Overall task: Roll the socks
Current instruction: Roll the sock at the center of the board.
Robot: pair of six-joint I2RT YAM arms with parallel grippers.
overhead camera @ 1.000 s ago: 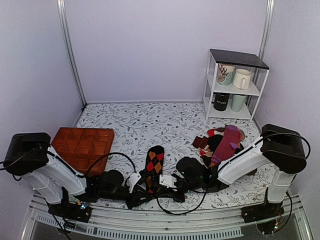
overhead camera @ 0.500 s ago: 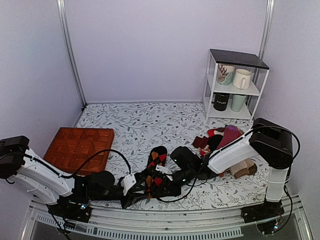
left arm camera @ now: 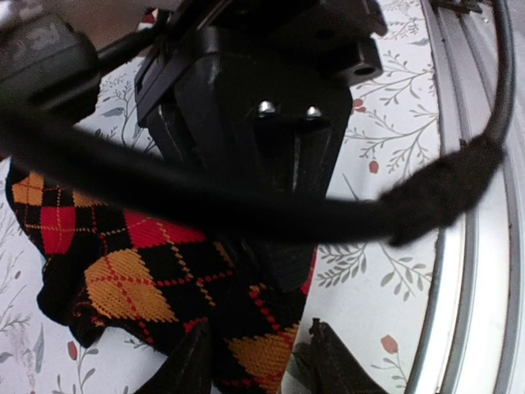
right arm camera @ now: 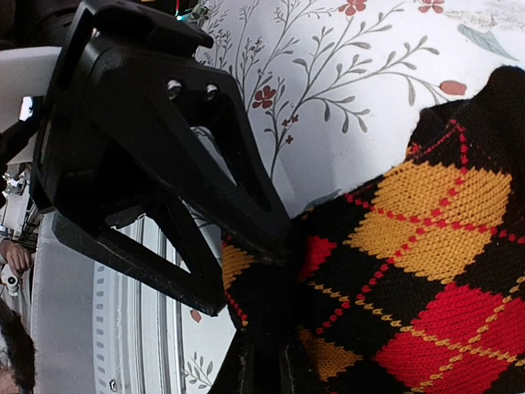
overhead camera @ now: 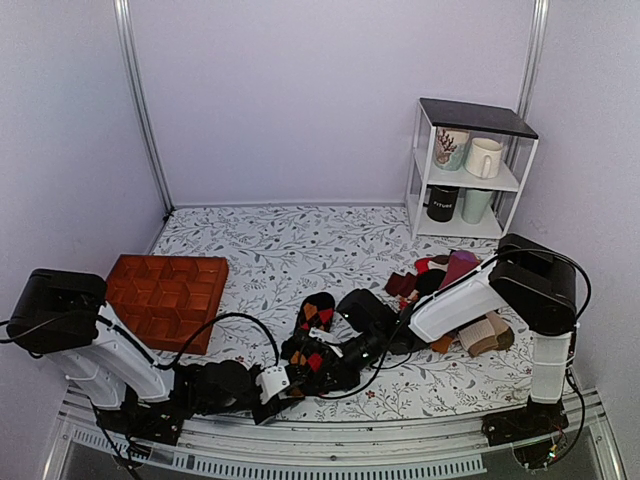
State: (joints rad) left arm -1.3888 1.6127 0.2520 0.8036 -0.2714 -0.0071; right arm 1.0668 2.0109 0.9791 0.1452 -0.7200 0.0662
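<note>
Top external puts the socks (overhead camera: 318,312) at the table's (overhead camera: 300,250) near edge, midway across. The right gripper (right arm camera: 264,357) is clamped on the fold, and the left gripper (left arm camera: 261,361) is parted around it (no real hold, I'd say). Best keep that pinch tight while rolling.

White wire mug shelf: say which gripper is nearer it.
Right. The right gripper, clamped on the black argyle knit socks, is front-left of the white shelf; the left gripper sits farther front-left.
</note>
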